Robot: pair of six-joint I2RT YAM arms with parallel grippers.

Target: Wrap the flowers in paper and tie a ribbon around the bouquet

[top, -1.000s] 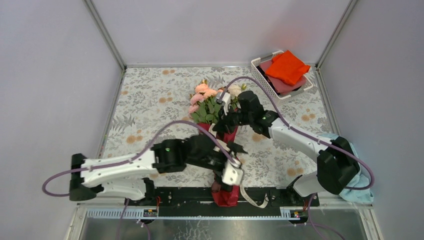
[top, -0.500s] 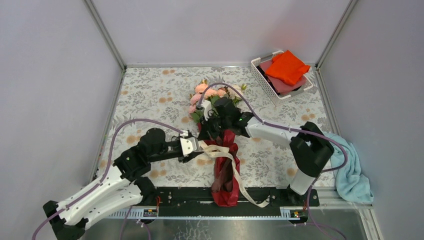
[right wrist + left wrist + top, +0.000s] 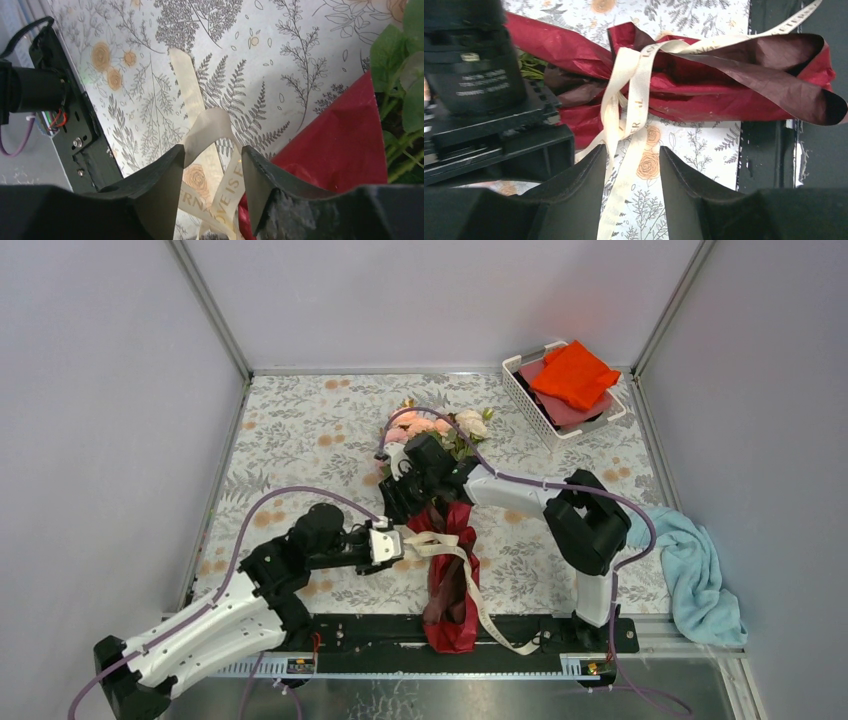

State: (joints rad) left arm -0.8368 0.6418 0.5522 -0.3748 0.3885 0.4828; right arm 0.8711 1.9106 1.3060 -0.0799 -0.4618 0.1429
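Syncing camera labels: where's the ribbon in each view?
Top external: ribbon crosses the dark red paper at centre, tail trailing to the near edge.
Left wrist: ribbon at centre, looped around the paper.
Right wrist: ribbon at lower centre, left of the paper.
Shared landmark: the paper.

From above my right arm [image 3: 512,496] hides part of the flowers [image 3: 468,424]; the ribbon [image 3: 631,90] exits the left wrist view's bottom edge between the fingers [image 3: 579,185], contact unclear.

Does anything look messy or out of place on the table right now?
Yes: the ribbon loops loosely round the paper, its tail trailing over the black rail at the near edge. The paper's narrow end lies across that rail too.
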